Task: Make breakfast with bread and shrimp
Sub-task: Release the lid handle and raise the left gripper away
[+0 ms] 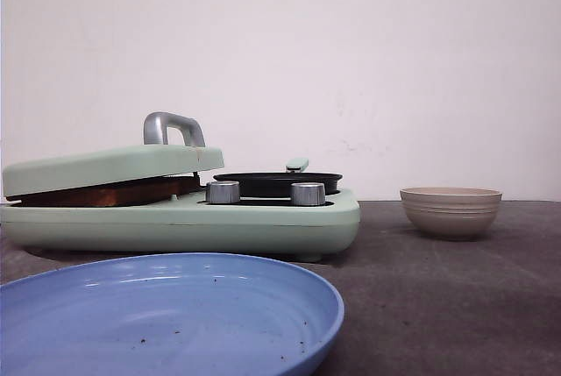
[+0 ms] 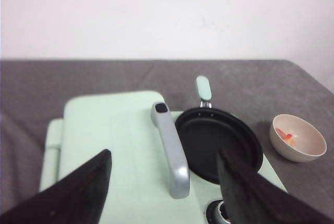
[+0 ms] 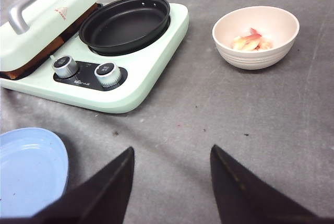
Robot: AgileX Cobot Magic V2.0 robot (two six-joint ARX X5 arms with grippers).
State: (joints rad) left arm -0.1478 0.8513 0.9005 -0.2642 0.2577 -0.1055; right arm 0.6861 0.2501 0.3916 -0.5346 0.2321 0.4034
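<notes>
Grey desk (image 3: 219,109), white wall behind. Bread (image 1: 110,194) clamped under mint press lid (image 1: 110,168); empty black pan (image 3: 125,23) beside. Shrimp (image 3: 249,42) in beige bowl (image 3: 255,57). Blue plate (image 1: 175,306) near front edge. Both hands (image 2: 164,192) (image 3: 172,187) apart, empty.

The bread (image 1: 110,193) lies clamped flat inside the mint-green breakfast maker (image 1: 263,223), under its closed lid (image 1: 105,168), so only a thin golden-brown crust edge shows in the gap along the front and at the corner nearest the knobs. How many slices are stacked there cannot be told. The shrimp (image 3: 249,41) are a few small curled orange-pink and whitish pieces heaped together at the bottom of the beige ribbed bowl (image 3: 255,59), which stands on the grey table well apart from the appliance, on the pan's side.
</notes>
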